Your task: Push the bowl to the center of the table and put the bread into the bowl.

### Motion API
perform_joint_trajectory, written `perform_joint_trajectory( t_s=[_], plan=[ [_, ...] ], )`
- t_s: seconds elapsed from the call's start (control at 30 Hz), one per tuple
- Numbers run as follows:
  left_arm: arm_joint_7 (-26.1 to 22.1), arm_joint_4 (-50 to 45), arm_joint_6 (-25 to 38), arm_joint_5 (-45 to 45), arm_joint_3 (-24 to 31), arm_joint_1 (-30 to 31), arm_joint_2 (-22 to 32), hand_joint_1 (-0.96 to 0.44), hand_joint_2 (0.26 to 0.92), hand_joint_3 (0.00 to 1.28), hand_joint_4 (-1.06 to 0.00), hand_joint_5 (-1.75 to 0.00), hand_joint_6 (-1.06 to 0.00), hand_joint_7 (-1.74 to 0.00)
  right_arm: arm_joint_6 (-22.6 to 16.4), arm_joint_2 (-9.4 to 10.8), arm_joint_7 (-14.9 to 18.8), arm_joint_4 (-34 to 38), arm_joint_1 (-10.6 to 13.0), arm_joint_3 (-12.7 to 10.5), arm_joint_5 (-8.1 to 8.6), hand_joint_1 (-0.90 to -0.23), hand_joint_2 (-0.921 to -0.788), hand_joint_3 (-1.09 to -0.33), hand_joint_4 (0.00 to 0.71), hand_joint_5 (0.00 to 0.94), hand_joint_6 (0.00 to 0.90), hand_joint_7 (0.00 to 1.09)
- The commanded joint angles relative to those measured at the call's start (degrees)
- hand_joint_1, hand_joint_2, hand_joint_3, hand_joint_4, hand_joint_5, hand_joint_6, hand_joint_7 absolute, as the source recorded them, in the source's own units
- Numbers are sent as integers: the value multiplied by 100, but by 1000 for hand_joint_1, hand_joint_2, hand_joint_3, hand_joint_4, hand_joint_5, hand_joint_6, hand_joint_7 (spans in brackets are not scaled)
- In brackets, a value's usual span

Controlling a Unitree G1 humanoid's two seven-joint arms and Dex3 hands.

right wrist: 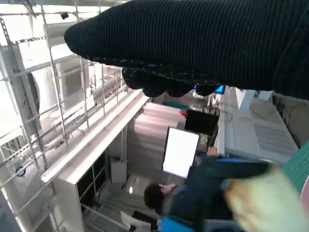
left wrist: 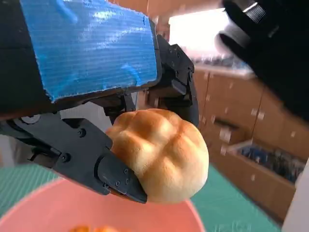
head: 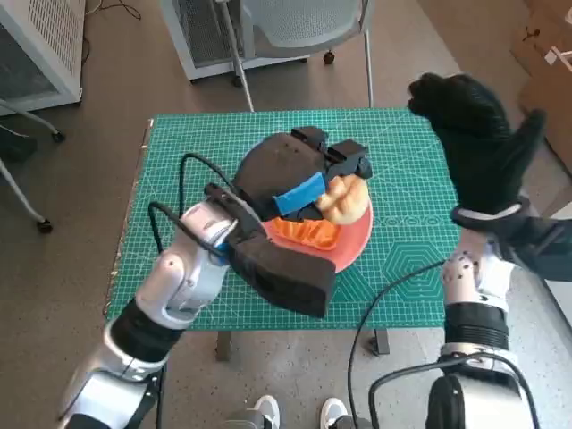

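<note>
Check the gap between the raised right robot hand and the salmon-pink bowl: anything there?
Head view: only bare green cutting mat between the gloved right robot hand and the salmon-pink bowl; nothing else lies there.

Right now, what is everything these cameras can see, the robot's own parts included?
bread: one, golden bun, held just above the bowl
bowl: one, pink, near the middle of the mat, with something orange lying in it
cutting mat: one, green with a grid, covering the table top
chair: one, grey, beyond the table's far edge
shoes: two, white, on the floor at the table's near edge
person: one, dark top, seen only in the right wrist view
left hand: one, black with blue tape, holds the bread over the bowl
right hand: one, black knitted glove, raised to the right of the bowl, holding nothing
</note>
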Motion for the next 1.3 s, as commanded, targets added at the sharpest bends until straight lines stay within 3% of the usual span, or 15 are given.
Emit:
perform_joint_trajectory(
  t_s=[0.03, 0.1, 0.13, 0.17, 0.2, 0.23, 0.27, 0.4, 0.57, 0.9, 1.1, 1.3],
  plan=[
    [-154, 226, 243, -134, 104, 0, -173, 2, 916, 89, -702, -1190, -588, -1160, 68, -37, -7, -102, 175, -6, -16, -627, -921, -719, 270, 2, 365, 3],
    [-188, 239, 340, -156, 133, 27, -220, 2, 918, 134, -636, -1252, -541, -1214, 70, -38, -21, -121, 186, -3, -21, -627, -921, -720, 269, 1, 363, 3],
    [-206, 239, 395, -160, 144, 43, -245, -123, 919, 180, -528, -1051, -513, -1300, 70, -39, -25, -127, 190, -3, -22, -627, -921, -721, 268, 1, 361, 2],
    [-219, 237, 437, -163, 151, 53, -262, -203, 920, 212, -482, -877, -490, -1358, 71, -40, -28, -133, 194, -3, -22, -627, -921, -722, 268, 0, 359, 1],
    [-233, 235, 551, -153, 162, 98, -300, -232, 920, 224, -465, -814, -483, -1379, 65, -36, -44, -146, 202, 0, -31, -627, -921, -722, 268, 0, 358, 1],
    [-213, 248, 615, -130, 164, 137, -317, -202, 877, 186, -358, -587, -348, -1101, 59, -30, -64, -162, 208, 4, -41, -627, -921, -722, 267, 0, 355, 0],
    [-199, 255, 662, -113, 163, 165, -329, -214, 858, 137, -299, -394, -291, -840, 56, -25, -78, -175, 213, 7, -48, -627, -921, -722, 266, 0, 353, 0],
    [-162, 243, 719, -47, 144, 203, -313, -284, 852, 39, -204, -86, -243, -382, 50, -16, -133, -225, 228, 25, -73, -627, -921, -723, 265, 0, 350, 0],
    [-14, 211, 526, -12, 173, 289, -197, -414, 862, 18, -117, -15, -199, -250, 50, -3, -199, -284, 235, 58, -99, -627, -921, -723, 263, 0, 348, 0],
    [128, 137, 291, -256, 468, 415, -82, -609, 890, 14, -11, 0, -134, -189, 69, 8, -288, -288, 179, 117, -117, -629, -921, -715, 262, 0, 347, 0],
    [153, 73, -55, -827, 892, 547, -48, -660, 915, 24, -1, 1, -114, -180, 97, 11, -327, -321, 153, 157, -118, -638, -921, -710, 264, 1, 349, 1],
    [-49, 232, -544, -2059, 1567, 654, -164, -690, 920, 78, 1, 1, -117, -177, 153, 10, -373, -366, 114, 188, -108, -658, -921, -699, 268, 2, 353, 3]
  ],
)
